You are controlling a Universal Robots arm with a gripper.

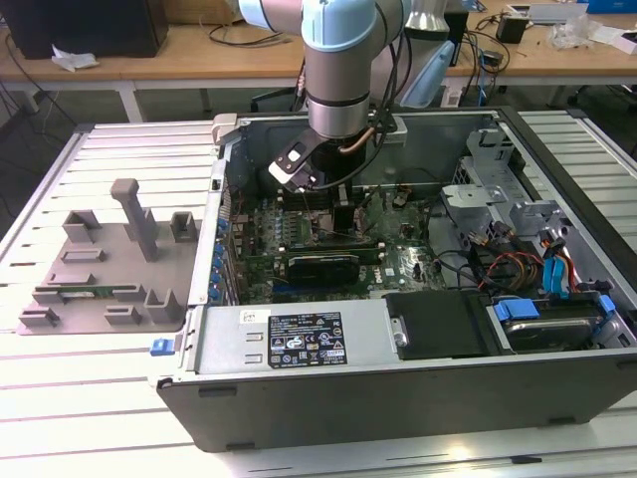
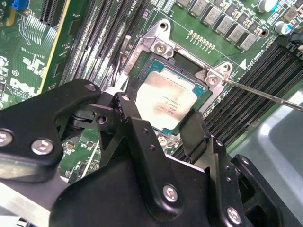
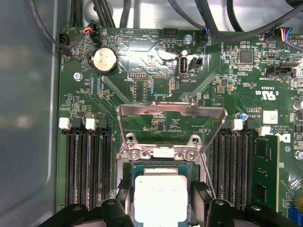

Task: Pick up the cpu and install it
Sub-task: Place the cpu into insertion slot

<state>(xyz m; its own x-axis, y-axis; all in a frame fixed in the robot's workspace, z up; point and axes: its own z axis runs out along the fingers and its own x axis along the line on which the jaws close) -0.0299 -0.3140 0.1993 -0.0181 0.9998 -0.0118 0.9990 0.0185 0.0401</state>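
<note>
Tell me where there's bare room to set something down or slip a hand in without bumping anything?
Free: the slatted table nearer the camera than the grey fixture tray, and the stretch beyond the tray. Crowded: inside the computer case, where cables and the motherboard fill the floor and the gripper sits at the cpu.

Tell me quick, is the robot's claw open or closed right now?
Gripper: part open, fingers on either side of the cpu, not gripping it, at the open socket.
</note>
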